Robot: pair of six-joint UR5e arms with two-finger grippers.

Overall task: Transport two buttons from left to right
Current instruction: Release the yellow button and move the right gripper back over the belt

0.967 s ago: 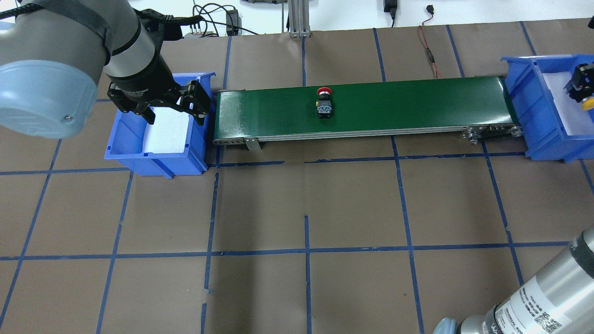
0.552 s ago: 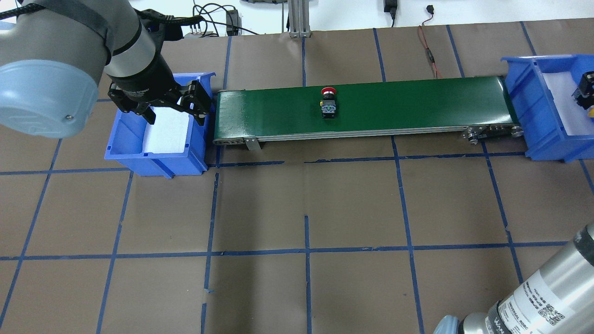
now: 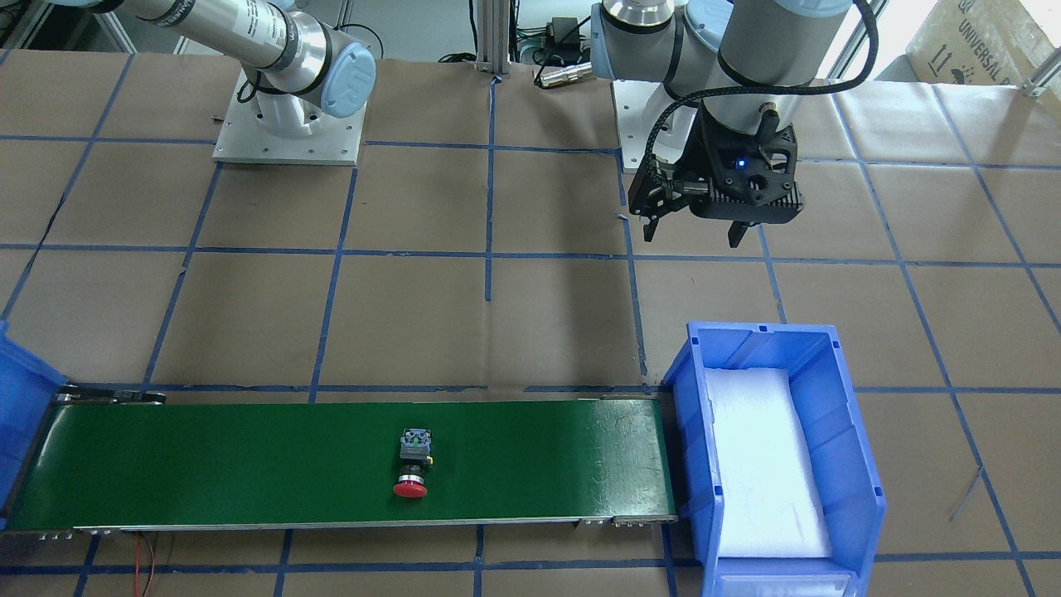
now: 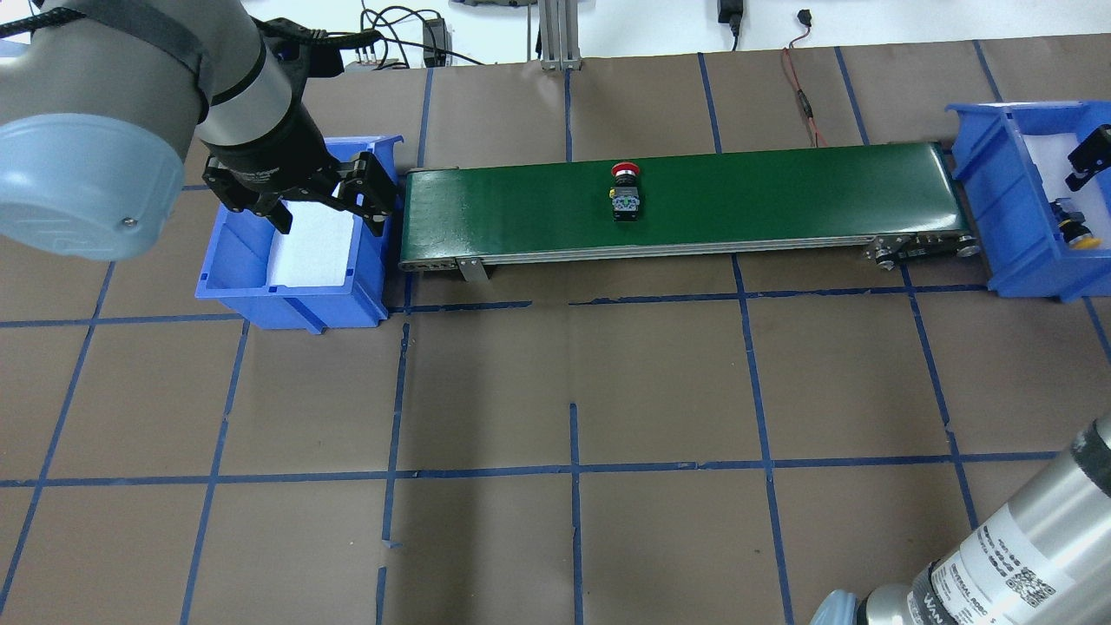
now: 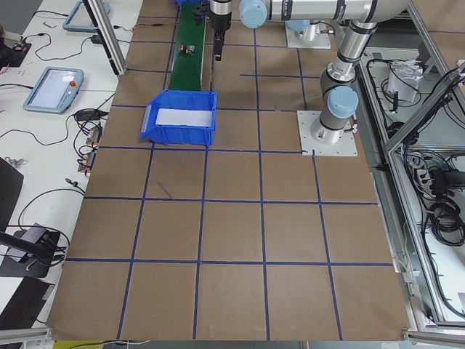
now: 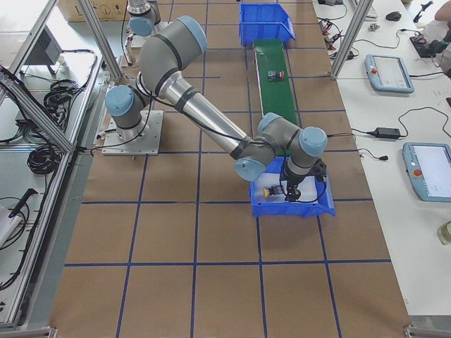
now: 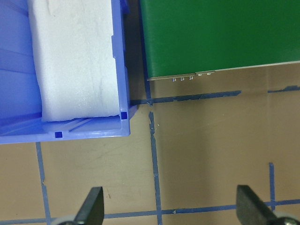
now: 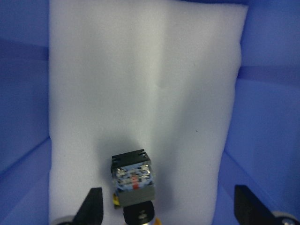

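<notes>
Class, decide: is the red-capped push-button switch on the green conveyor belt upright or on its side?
On its side: the red-capped push-button switch lies flat on the green conveyor belt, cap beside block.

- The red button (image 4: 626,193) has a red mushroom cap, a black collar and a grey-black contact block. It lies on its side across the green belt (image 4: 781,191), a little left of the belt's middle. Its cap is at the far edge and its block points near.
- The yellow button (image 8: 132,178) has the same build with a yellow cap. It lies free on the white foam (image 8: 140,70) in the right blue bin (image 4: 981,174), cap toward the near side.
</notes>
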